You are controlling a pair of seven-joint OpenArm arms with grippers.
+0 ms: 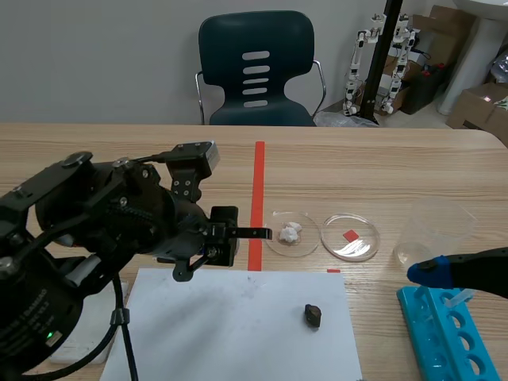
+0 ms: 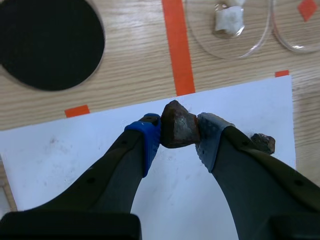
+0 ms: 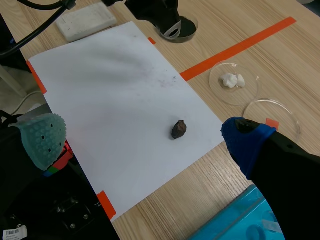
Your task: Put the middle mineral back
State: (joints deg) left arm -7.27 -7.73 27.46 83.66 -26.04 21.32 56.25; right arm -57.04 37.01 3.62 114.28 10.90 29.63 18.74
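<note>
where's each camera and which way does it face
Scene view: between the arms, facing across the table to a chair; both arms show.
Left wrist view: on left arm, down past left gripper shut on a brown mineral.
Right wrist view: on right arm, down past open right gripper at white paper.
Shared: all show the loose dark mineral.

Left hand point(image 2: 178, 132) pinches a brown mineral point(image 2: 175, 124) over paper point(image 2: 65, 155).
</note>
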